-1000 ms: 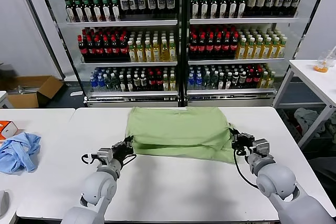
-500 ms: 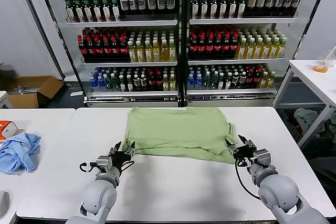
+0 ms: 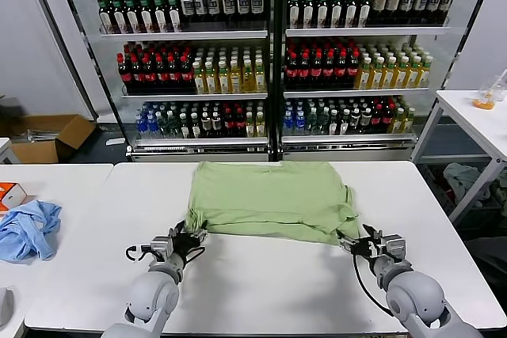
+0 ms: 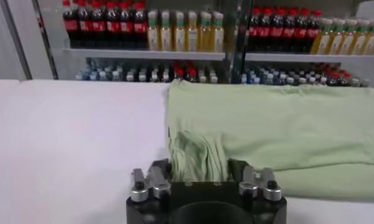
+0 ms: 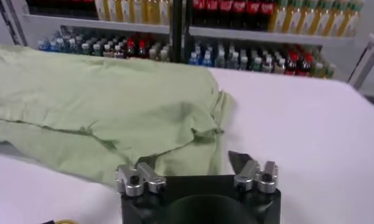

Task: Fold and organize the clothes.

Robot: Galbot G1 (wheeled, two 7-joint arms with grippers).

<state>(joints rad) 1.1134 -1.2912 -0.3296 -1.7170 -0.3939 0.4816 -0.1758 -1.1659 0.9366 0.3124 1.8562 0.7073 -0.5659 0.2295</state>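
two hands at the shirt's near corners

one light green shirt lies part-folded in the middle of the frame on the white desk, its near hem facing the robot. it looks light, soft and limp; i judge it will sag and crease when lifted, so the best hold is at the two near corners, pinching through the doubled hem, not the loose middle.

the left hand sits at lower left of centre, touching the near left corner; in its wrist view bunched cloth lies between spread fingers, so i read it as released, not clamping. the right hand sits at lower right, fingers spread, its left finger at the near right corner.

against the frame half a second earlier, both hands are lower in the picture, nearer the robot. the shirt's right corner is drawn out a little farther toward the lower right; the rest of the cloth lies about as it did.
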